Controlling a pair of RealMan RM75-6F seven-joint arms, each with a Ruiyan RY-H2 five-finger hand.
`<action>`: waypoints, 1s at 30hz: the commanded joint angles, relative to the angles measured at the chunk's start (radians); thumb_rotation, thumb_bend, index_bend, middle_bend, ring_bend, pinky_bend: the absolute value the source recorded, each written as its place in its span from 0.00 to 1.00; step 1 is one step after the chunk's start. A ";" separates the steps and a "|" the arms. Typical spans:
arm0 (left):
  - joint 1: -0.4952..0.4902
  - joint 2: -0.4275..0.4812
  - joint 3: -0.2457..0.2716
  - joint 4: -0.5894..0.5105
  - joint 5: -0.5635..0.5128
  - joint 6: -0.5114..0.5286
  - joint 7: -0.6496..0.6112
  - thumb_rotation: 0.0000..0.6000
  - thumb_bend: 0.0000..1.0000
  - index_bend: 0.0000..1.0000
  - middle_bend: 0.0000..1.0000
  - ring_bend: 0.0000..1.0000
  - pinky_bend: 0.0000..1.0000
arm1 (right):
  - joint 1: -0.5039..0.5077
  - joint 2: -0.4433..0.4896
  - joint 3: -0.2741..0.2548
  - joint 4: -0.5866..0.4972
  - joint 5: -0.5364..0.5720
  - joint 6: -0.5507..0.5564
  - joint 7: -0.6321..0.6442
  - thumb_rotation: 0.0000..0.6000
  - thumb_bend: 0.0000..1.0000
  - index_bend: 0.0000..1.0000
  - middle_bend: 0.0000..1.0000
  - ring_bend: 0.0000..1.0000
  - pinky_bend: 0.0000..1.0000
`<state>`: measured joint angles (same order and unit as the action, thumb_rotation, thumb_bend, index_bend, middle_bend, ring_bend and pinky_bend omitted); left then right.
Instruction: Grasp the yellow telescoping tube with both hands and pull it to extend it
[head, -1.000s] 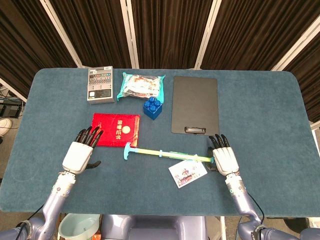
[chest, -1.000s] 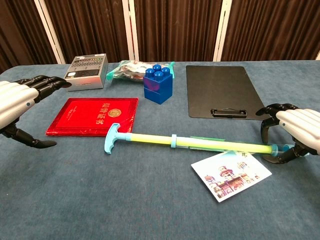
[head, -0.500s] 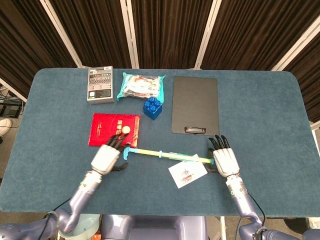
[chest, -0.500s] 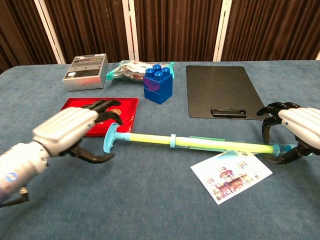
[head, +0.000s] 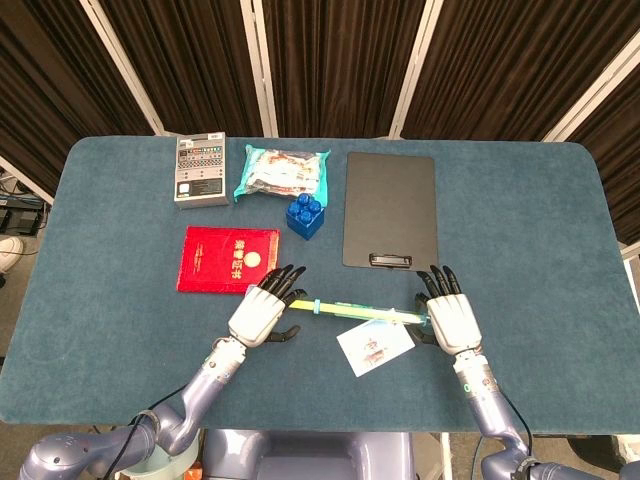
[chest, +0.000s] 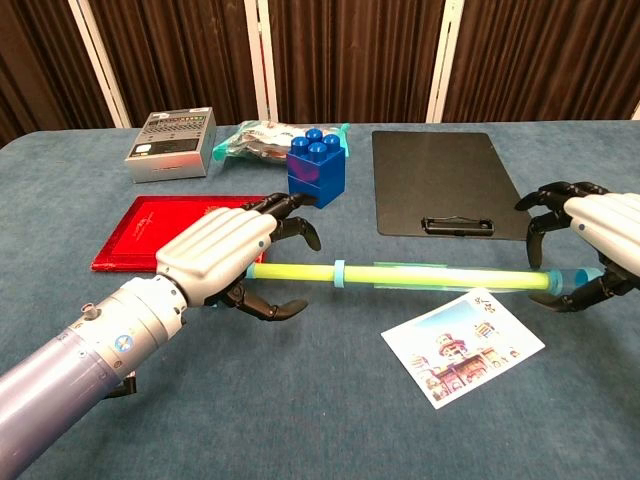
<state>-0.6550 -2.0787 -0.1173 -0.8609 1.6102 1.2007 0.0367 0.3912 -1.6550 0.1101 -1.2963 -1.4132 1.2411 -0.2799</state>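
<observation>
The yellow telescoping tube (head: 360, 311) (chest: 420, 276), with a light blue ring partway along, runs left to right across the near middle of the table. My left hand (head: 262, 315) (chest: 225, 260) is open around its left end, fingers over it and thumb under, hiding the blue handle. My right hand (head: 450, 318) (chest: 600, 235) grips the right tip between its fingers and thumb. In the chest view the tube hangs a little above the cloth, clear of the card.
A picture card (head: 375, 346) lies just under the tube's right half. A red booklet (head: 228, 259) lies behind my left hand. Further back are a blue brick (head: 306, 215), a black clipboard (head: 390, 210), a grey device (head: 201, 169) and a snack packet (head: 282, 172).
My left hand swept right from beside the red booklet and reached the tube's handle end, still open. The tube has risen slightly off the table. The right hand stayed at the right tip.
</observation>
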 joint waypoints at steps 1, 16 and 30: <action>-0.008 -0.015 -0.004 0.027 -0.009 -0.008 0.014 1.00 0.27 0.30 0.03 0.01 0.14 | -0.005 0.011 -0.003 -0.011 -0.004 0.008 0.006 1.00 0.58 0.84 0.16 0.01 0.00; -0.030 -0.096 0.002 0.192 -0.039 -0.050 0.062 1.00 0.42 0.40 0.04 0.01 0.14 | -0.023 0.069 0.002 -0.042 -0.006 0.033 0.055 1.00 0.58 0.84 0.17 0.02 0.00; -0.020 -0.104 0.016 0.210 -0.030 0.015 0.030 1.00 0.56 0.55 0.09 0.02 0.14 | -0.031 0.088 0.018 -0.024 0.000 0.056 0.071 1.00 0.59 0.92 0.21 0.04 0.00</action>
<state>-0.6766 -2.1859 -0.1012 -0.6446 1.5814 1.2128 0.0709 0.3610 -1.5678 0.1278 -1.3205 -1.4127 1.2962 -0.2096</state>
